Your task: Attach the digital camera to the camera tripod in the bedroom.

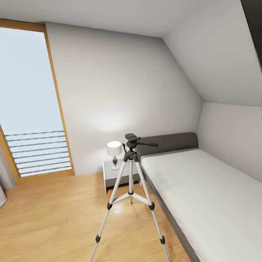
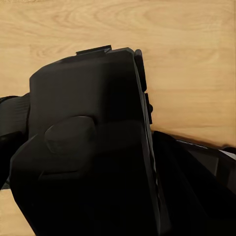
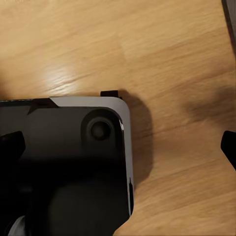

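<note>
Filling left fingers (image 2: 196, 167) — digital camera (image 2: 88, 147)

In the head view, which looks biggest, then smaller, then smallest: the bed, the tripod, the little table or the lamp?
1. The bed takes up the most picture.
2. The camera tripod comes next, though it stands nearer the camera, which makes it look bigger.
3. The bedside table, partly hidden behind the tripod.
4. The lamp is smallest.
</note>
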You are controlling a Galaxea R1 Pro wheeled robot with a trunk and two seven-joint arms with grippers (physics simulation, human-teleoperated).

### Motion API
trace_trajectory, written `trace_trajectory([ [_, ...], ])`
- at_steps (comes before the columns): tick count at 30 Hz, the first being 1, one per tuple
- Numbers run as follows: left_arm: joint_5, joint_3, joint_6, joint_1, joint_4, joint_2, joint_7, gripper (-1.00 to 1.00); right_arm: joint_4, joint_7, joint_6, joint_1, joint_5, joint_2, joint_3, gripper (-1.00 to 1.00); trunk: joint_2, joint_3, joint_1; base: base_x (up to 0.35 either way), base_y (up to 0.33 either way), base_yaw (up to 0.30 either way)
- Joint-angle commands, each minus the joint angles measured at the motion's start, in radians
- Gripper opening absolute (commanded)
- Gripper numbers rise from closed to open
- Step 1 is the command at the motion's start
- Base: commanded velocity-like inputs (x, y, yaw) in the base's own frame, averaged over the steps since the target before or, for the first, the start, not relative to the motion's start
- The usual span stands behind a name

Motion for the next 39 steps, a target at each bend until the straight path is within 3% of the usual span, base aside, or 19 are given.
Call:
trace_trajectory([
  [1,0.009,-0.009,-0.002,0.000,0.001,0.000,-0.005,-1.00,0.003,0.002,-0.006,-0.001,0.010,-0.001,-0.009,1.00,-0.001,0.000,0.000,0.000,0.000,-0.143],
  [39,0.009,-0.008,-0.002,0.000,0.001,0.000,-0.005,-1.00,0.003,0.002,-0.006,-0.001,0.010,-0.001,-0.009,1.00,-0.001,0.000,0.000,0.000,0.000,-0.144],
])
